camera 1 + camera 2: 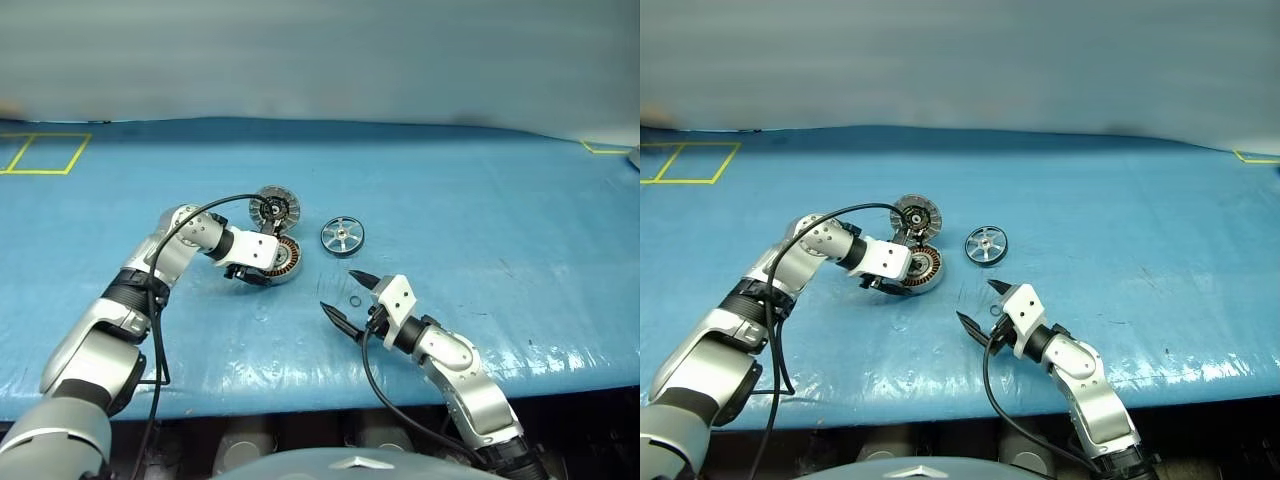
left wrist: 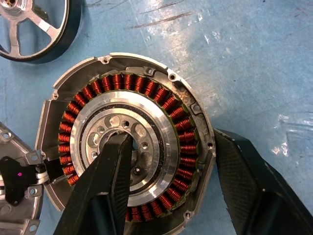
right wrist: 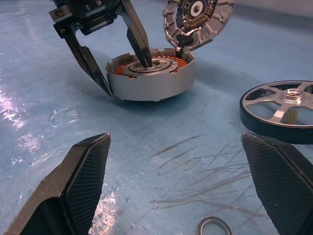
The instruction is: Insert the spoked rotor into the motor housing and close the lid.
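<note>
Left wrist view: motor housing [image 2: 128, 147] holds copper windings [image 2: 122, 81], no rotor.

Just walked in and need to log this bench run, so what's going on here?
The left gripper is straddling the wall of the motor housing on the blue table: one finger in the silver centre, the other outside the rim, not fully closed. The lid stands hinged open behind the housing. The spoked rotor lies flat beside it, not yet inserted. The right gripper hangs open nearby, empty, with a small ring on the table by its fingers.
</note>
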`<action>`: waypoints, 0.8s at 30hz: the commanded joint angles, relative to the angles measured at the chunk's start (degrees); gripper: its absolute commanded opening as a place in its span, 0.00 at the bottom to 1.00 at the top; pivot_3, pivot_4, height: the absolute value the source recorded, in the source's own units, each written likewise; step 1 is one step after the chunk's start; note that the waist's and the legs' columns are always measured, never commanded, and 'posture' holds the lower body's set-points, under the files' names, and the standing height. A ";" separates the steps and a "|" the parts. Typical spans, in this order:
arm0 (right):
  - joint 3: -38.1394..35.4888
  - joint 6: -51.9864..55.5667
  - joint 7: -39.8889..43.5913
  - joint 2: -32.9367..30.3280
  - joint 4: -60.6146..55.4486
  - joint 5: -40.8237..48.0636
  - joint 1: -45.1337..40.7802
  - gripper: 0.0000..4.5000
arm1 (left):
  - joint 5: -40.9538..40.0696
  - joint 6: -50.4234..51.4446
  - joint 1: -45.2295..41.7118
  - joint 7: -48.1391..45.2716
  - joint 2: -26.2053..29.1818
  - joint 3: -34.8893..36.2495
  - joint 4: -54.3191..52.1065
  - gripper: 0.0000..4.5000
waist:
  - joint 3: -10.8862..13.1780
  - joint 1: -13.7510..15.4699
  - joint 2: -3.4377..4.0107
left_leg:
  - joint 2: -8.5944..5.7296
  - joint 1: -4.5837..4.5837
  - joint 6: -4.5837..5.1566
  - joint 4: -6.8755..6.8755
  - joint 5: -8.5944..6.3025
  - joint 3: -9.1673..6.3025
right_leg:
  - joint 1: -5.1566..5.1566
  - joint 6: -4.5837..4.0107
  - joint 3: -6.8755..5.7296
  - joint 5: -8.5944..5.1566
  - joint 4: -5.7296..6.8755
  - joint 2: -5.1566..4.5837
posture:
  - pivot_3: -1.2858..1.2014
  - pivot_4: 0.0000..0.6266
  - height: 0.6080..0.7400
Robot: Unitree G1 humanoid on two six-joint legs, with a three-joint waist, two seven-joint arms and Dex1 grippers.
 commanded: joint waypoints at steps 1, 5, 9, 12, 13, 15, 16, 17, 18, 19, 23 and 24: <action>-0.47 -1.01 0.11 0.18 -1.05 0.48 -0.82 1.00 | -0.95 -0.63 2.28 -4.32 1.12 -1.70 -1.54 0.49 | 0.00 -0.04 0.00 | 0.00 -0.01 0.00 0.00 0.00 0.00 | -0.01 -0.01 0.00 0.00 0.00 0.01 | 0.52 0.24 1.00; -0.62 -0.89 0.27 0.17 -1.36 0.94 -0.49 1.00 | -5.37 6.27 5.82 -11.11 3.85 -1.57 -12.61 0.49 | 0.00 -0.64 0.00 | 0.02 -0.04 0.01 -0.02 -0.01 0.04 | -0.07 -0.14 0.03 0.05 0.00 0.01 | 0.52 0.24 1.00; -1.03 -0.24 0.68 0.08 -2.20 2.15 -0.25 1.00 | -5.76 20.04 10.47 -12.25 5.80 -2.07 -25.85 0.49 | 0.00 -0.63 0.01 | 0.06 -0.07 0.02 -0.06 -0.02 0.03 | -0.10 -0.23 0.05 0.07 -0.01 0.00 | 0.52 0.24 1.00; -1.21 0.23 1.19 -0.34 -2.37 2.75 -0.44 1.00 | -1.75 27.62 12.89 -7.79 4.69 -3.26 -32.33 0.49 | 0.00 -0.45 0.00 | 0.06 -0.05 0.02 -0.05 -0.02 0.01 | -0.07 -0.03 0.05 -0.05 -0.02 -0.03 | 0.52 0.24 1.00; -1.21 0.37 1.47 -0.55 -2.39 2.86 -0.59 1.00 | -0.58 29.67 13.51 -6.72 4.35 -3.79 -33.81 0.49 | 0.00 -0.37 0.02 | 0.06 -0.05 0.02 -0.05 -0.02 0.00 | -0.06 -0.02 0.05 -0.05 -0.02 -0.04 | 0.52 0.24 1.00; -1.43 0.82 2.10 -1.05 -2.61 3.36 -0.80 1.00 | 2.38 32.06 14.55 -4.89 4.34 -5.14 -35.55 0.49 | -0.01 -0.10 0.02 | 0.03 -0.01 0.03 -0.05 -0.02 -0.03 | 0.00 0.00 0.05 -0.05 -0.02 -0.05 | 0.52 0.24 1.00; -1.60 1.40 2.55 -1.38 -2.96 3.92 -0.79 1.00 | 3.02 32.08 15.09 -4.23 4.27 -5.69 -35.90 0.49 | -0.01 -0.01 0.03 | 0.03 0.03 0.03 -0.04 -0.02 -0.05 | 0.04 0.01 0.06 -0.05 -0.02 -0.05 | 0.52 0.24 1.00; -1.76 1.89 2.84 -1.75 -3.34 4.31 -0.73 1.00 | 3.40 31.27 15.58 -3.50 4.24 -6.04 -36.14 0.49 | -0.02 0.07 0.06 | 0.03 0.10 0.03 -0.04 -0.01 -0.08 | 0.11 0.01 0.05 -0.06 -0.03 -0.05 | 0.52 0.24 1.00; -1.97 2.13 3.00 -2.15 -3.64 4.56 -0.65 1.00 | 3.32 31.14 16.07 -3.39 4.15 -6.31 -36.53 0.49 | -0.01 0.13 0.08 | 0.05 0.25 0.04 -0.04 0.00 -0.09 | 0.27 0.02 0.06 -0.06 -0.03 -0.06 | 0.52 0.24 1.00; -2.30 2.38 3.05 -2.34 -3.92 4.93 -0.54 1.00 | 2.95 31.40 16.61 -3.22 3.84 -6.36 -36.93 0.49 | 0.00 0.19 0.11 | 0.09 0.42 0.04 -0.04 0.00 -0.10 | 0.37 0.02 0.05 -0.07 -0.05 -0.08 | 0.52 0.24 1.00; -2.47 2.76 3.20 -2.85 -4.17 5.13 -0.29 1.00 | 3.05 28.65 17.56 -2.57 3.88 -6.96 -36.91 0.49 | -0.15 0.23 0.34 | 0.14 0.74 0.04 -0.06 -0.02 -0.15 | 0.47 0.03 0.02 -0.08 -0.14 -0.17 | 0.52 0.24 1.00; -2.38 2.75 3.24 -2.89 -4.08 5.04 -0.28 1.00 | 3.15 27.36 17.64 -2.35 3.97 -7.03 -36.67 0.49 | -0.18 0.27 0.39 | 0.12 0.74 0.05 -0.06 -0.03 -0.15 | 0.48 0.03 0.02 -0.08 -0.15 -0.19 | 0.52 0.24 1.00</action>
